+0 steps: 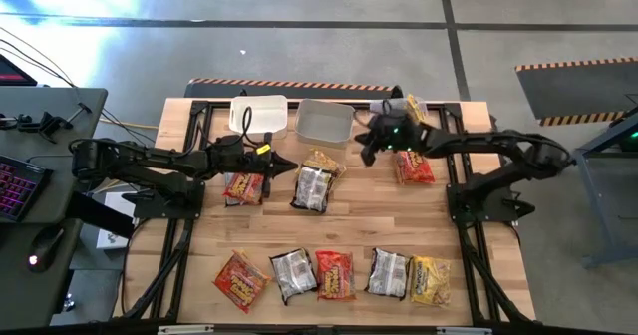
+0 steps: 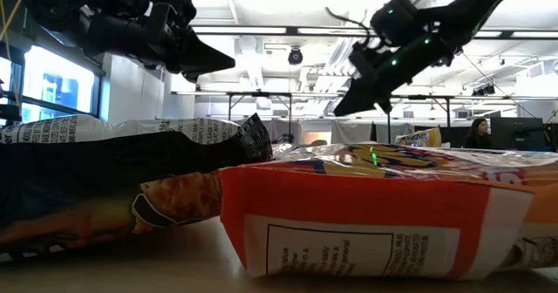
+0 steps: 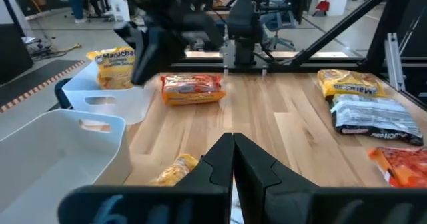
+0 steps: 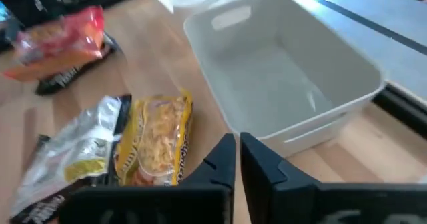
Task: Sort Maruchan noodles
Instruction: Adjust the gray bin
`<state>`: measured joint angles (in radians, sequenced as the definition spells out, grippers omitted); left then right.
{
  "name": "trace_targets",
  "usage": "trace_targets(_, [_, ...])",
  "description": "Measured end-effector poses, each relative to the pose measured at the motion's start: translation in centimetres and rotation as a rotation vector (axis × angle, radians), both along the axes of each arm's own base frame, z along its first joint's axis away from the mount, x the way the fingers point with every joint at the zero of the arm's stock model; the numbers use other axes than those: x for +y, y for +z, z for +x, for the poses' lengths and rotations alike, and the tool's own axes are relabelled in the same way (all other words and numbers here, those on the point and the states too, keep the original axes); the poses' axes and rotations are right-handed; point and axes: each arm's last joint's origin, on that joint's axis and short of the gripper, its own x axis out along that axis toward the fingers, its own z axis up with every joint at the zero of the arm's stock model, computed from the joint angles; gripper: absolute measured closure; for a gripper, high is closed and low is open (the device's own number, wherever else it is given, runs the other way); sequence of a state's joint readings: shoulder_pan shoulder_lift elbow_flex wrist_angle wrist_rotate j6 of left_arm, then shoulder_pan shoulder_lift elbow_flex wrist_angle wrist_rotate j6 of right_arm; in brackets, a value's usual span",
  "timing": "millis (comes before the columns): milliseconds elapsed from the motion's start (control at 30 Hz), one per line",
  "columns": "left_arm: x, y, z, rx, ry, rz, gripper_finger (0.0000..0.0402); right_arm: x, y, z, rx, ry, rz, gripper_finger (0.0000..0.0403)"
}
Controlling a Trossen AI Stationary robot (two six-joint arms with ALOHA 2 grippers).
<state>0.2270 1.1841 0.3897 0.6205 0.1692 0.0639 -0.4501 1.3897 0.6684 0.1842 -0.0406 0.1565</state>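
Several Maruchan noodle packets lie flat on the wooden table (image 1: 359, 225). Near my grippers are a red one (image 1: 242, 186), a silver one (image 1: 313, 189) with a yellow one (image 4: 157, 141) against its far side, and a red one (image 1: 414, 167). Another yellow packet (image 3: 115, 67) lies in the rightmost bin (image 1: 399, 106). My left gripper (image 1: 289, 164) hangs shut and empty above the table, left of the yellow packet. My right gripper (image 1: 367, 152) hangs shut and empty beside the middle bin (image 4: 287, 77), which holds nothing.
A third pale bin (image 1: 257, 114) stands at the far left of the row. Along the near edge lie more packets: red (image 1: 240, 278), silver (image 1: 292, 273), red (image 1: 335, 274), silver (image 1: 388, 273), yellow (image 1: 431, 279). Bare wood shows mid-table.
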Motion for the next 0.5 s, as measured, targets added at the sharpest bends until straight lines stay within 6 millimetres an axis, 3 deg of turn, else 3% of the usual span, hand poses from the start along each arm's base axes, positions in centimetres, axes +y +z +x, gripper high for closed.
trace_targets(300, [0.4, -0.5, -0.2, 0.047, 0.026, -0.01, 0.0401, -0.9, -2.5, 4.6, 0.125, 0.018, -0.005, 0.0402])
trace_targets(500, [0.4, -0.7, -0.2, 0.069, 0.042, -0.011, 0.0401, -2.2, -3.0, 5.9, 0.167, -0.031, -0.012, 0.0402])
